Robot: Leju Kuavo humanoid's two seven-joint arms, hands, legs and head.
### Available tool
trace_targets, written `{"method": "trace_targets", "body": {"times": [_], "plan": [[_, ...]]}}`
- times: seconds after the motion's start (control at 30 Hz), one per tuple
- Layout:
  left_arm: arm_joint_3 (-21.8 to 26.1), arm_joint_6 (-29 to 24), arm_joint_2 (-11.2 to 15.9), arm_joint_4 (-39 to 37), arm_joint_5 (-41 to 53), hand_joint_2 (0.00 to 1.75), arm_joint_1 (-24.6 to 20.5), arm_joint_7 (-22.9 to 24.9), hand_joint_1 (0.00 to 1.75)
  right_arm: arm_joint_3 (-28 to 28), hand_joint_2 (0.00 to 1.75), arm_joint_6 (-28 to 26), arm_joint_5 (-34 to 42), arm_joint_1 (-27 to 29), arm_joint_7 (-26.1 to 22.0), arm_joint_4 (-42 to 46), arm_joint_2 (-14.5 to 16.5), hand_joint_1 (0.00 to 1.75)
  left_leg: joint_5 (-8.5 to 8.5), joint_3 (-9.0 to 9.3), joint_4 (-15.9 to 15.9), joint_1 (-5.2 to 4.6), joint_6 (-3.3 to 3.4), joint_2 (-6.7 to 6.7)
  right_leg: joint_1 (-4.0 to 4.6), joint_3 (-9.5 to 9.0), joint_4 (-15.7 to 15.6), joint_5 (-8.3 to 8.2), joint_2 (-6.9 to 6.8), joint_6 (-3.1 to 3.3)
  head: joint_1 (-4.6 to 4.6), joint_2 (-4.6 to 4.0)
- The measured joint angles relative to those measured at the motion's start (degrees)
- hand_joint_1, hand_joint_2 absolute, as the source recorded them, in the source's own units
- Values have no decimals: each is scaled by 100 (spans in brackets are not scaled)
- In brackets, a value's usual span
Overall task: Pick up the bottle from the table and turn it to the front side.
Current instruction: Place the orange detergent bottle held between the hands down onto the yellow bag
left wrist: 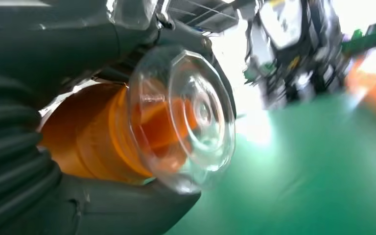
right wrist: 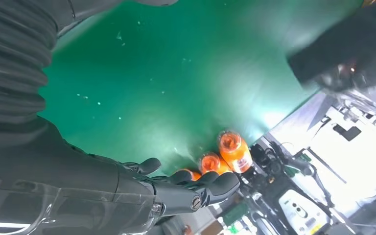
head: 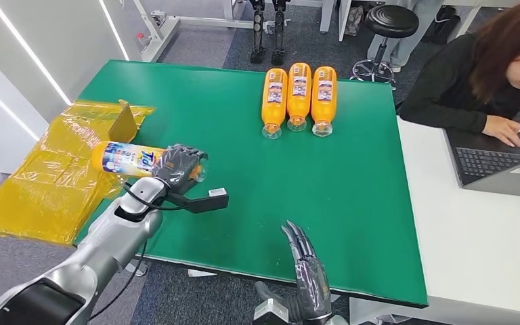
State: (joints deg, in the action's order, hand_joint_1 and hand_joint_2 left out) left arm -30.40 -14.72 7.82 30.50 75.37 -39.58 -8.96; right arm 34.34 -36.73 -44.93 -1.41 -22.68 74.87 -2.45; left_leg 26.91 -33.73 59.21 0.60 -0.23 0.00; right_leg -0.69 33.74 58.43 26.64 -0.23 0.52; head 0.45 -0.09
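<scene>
My left hand grips an orange bottle with a blue and white label, holding it lying sideways above the left edge of the green table. The left wrist view looks at the bottle's clear cap and orange body, wrapped by the hand. My right hand rests over the table's front edge with fingers straight and apart, holding nothing; its fingers show in the right wrist view.
Three more orange bottles lie side by side at the table's far middle, also visible as bottles from the right wrist. A cardboard box wrapped in yellow tape lies at the left edge of the table. A person works a laptop on the white desk at right.
</scene>
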Motion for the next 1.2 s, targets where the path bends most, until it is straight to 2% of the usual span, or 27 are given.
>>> {"method": "trace_targets", "body": {"times": [0.2,0.43,0.47,0.57,0.6,1.03,1.2], "plan": [[-314,586,289,-720,244,175,-204,423,175,0,175,17,396,-51,-170,-110,-14,0,0,-2,0,0,-1,3,0,5,0,0,5,0,0,0],[-338,1137,384,-1169,66,175,-285,1053,175,42,175,141,663,-166,-176,-161,-87,0,0,0,0,-1,0,-2,0,-2,0,0,-2,0,1,0],[-336,1133,387,-1202,34,175,-296,1095,165,45,175,134,666,-170,-158,-164,-96,0,0,1,0,-1,0,-1,-1,-2,0,0,-1,0,1,0],[-319,1067,396,-1271,-4,175,-322,1147,34,48,175,110,663,-156,-108,-167,-131,0,0,3,0,-1,-1,1,-1,-2,0,-2,1,3,1,0],[-308,1048,400,-1289,5,175,-330,1151,0,48,175,102,660,-147,-94,-167,-140,0,-1,4,0,0,-2,2,-1,-2,0,-3,1,4,1,0],[-278,875,422,-1371,216,175,-413,1231,0,48,175,81,702,-118,-65,-259,-198,0,-4,7,-1,1,-7,2,0,-2,1,-5,2,7,1,0],[-278,747,342,-1372,359,175,-430,1226,0,48,175,27,773,-126,-72,-308,-199,0,-4,8,0,1,-7,2,0,-2,1,-5,2,7,0,0]]}}
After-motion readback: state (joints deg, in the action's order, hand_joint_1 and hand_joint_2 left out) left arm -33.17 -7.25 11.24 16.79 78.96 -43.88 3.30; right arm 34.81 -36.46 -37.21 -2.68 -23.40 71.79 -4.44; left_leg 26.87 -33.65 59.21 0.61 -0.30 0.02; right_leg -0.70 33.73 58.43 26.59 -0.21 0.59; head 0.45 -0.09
